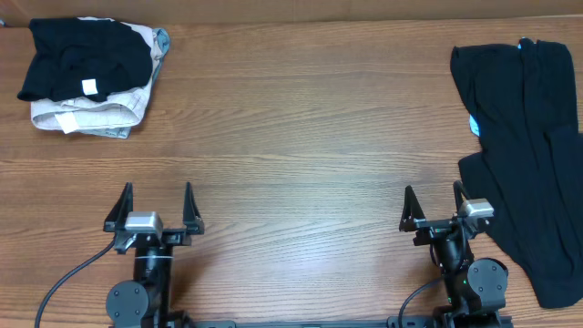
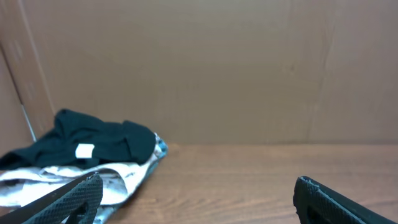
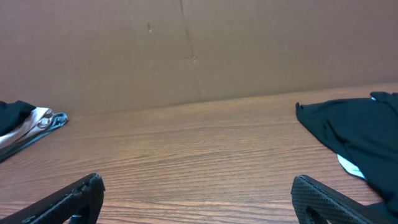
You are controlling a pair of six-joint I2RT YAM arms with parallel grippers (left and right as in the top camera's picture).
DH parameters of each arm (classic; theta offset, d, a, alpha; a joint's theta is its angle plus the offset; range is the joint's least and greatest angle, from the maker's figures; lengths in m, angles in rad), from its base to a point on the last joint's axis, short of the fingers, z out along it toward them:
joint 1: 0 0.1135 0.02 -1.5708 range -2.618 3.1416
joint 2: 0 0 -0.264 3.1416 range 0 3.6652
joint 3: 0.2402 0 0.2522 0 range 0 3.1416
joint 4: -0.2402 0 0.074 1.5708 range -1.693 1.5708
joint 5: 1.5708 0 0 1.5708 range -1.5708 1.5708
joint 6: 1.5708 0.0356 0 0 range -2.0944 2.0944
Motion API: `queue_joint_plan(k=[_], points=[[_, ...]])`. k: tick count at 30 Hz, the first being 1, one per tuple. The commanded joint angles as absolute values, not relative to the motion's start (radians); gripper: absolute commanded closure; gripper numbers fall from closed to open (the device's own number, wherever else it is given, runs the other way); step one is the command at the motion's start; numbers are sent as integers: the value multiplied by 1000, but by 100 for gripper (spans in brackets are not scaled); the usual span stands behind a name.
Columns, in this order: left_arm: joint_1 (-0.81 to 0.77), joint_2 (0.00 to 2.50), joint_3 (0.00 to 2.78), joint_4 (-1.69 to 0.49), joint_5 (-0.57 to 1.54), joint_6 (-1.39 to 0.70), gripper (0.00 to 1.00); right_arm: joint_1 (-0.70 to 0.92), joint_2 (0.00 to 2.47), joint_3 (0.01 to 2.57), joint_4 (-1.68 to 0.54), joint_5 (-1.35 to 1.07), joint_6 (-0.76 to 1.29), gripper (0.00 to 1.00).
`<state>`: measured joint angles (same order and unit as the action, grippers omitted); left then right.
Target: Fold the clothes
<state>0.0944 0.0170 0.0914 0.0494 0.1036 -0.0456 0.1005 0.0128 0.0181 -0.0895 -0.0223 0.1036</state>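
Overhead shows my left gripper and right gripper both spread wide, holding nothing. The loose black garment lies rumpled just beside my right gripper. The folded pile sits well apart from that garment, across the table. I judge it best to pinch one garment edge, drag it toward the bare wood and flatten it before folding.

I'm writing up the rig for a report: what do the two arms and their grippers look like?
Both arms are black with round joint housings. The left gripper and right gripper each have two tapering, textured black fingers beside a silver-grey block. A black cable trails from each base.
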Motion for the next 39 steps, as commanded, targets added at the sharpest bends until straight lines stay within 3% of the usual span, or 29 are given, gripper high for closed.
queue_joint_plan(k=[1, 19, 39], points=[[99, 3, 58, 56, 130, -34, 0, 104, 3, 8, -81, -24, 100, 0], [88, 3, 6, -70, 124, -39, 0, 104, 3, 8, -81, -24, 100, 0], [89, 4, 6, -67, 124, -41, 0, 104, 3, 8, -81, -24, 100, 0]])
